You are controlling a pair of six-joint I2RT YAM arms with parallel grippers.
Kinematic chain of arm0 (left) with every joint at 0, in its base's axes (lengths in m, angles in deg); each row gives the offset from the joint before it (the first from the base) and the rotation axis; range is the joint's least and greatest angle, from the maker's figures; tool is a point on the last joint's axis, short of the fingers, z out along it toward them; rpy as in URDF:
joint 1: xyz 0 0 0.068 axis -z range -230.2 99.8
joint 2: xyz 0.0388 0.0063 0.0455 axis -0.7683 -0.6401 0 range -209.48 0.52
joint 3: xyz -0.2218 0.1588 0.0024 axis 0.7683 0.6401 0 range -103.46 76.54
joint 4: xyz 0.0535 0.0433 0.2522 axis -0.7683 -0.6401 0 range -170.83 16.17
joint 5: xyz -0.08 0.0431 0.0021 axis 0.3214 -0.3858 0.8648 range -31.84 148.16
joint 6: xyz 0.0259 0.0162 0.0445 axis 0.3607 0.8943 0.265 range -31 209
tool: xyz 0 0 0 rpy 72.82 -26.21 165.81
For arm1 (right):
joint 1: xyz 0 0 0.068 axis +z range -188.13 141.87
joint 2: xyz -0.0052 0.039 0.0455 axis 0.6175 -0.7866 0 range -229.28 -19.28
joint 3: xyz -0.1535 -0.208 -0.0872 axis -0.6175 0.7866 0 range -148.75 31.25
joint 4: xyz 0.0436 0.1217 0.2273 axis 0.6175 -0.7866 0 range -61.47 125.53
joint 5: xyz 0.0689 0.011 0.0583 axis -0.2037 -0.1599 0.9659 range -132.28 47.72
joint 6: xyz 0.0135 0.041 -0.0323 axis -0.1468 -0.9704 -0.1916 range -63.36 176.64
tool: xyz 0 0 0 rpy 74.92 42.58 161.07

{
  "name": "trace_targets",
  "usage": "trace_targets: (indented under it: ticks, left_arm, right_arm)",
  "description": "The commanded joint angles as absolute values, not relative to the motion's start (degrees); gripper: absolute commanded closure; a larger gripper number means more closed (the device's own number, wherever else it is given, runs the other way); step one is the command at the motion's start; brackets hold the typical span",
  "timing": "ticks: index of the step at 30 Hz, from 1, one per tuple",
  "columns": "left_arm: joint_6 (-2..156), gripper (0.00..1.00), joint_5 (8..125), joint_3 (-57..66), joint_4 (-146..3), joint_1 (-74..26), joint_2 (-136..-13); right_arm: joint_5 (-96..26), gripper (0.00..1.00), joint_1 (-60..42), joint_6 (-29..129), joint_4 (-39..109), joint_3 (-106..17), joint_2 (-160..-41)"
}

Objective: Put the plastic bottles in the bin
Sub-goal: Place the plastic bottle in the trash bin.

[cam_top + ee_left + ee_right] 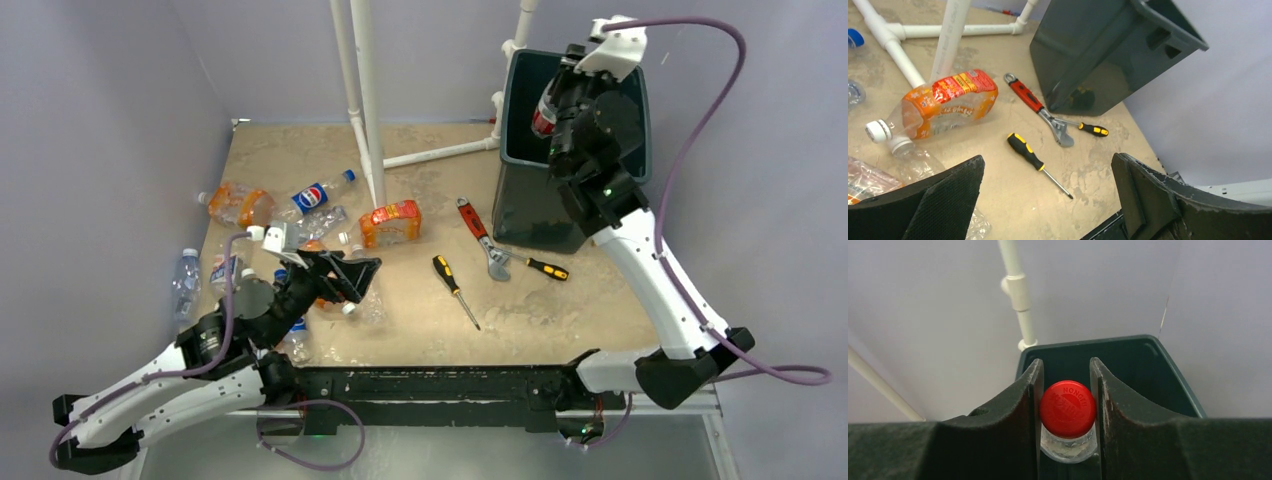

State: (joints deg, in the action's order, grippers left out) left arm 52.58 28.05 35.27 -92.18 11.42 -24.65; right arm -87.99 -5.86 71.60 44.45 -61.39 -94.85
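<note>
Bottle (1068,422) of clear plastic, red-capped, clenched in right hand (1066,371); left hand (364,274) gaping.

We see soft, even light from above; shadows on the table (560,300) are short and weak. The bin (1088,65) wall shines a little and mirrors a screwdriver (1093,129). Wrist views are sharp: letters on the bottle (1068,408) cap are readable. The top view is softer.
</note>
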Motion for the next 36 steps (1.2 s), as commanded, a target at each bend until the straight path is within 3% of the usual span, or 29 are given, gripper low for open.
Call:
trace_targets:
  ticks: [1, 9, 21, 29, 31, 36]
  left_arm:
    - [50.00, 0.01, 29.06, 35.66, -91.72, 11.41, -27.50]
    - [48.44, 0.02, 30.55, 38.15, -91.15, 11.41, -25.36]
    - [46.90, 0.04, 30.00, 38.57, -95.24, 11.41, -24.10]
    - [46.34, 0.02, 29.14, 38.54, -96.91, 11.41, -24.14]
    - [46.10, 0.01, 28.78, 38.13, -97.36, 11.43, -24.56]
    - [46.19, 0.01, 27.87, 36.57, -99.20, 11.41, -25.78]
  right_arm:
    - [-78.05, 1.00, -14.04, 50.94, 35.63, -60.64, -93.91]
    - [-69.67, 1.00, -20.04, 42.90, 31.39, -57.23, -97.95]
    - [-68.25, 0.98, -20.29, 39.54, 30.67, -50.04, -99.31]
    - [-67.92, 0.38, -20.29, 40.35, 29.65, -48.25, -96.71]
    - [-68.92, 0.28, -20.29, 41.04, 30.05, -48.88, -95.83]
    - [-68.45, 0.15, -19.70, 40.82, 28.19, -51.82, -92.32]
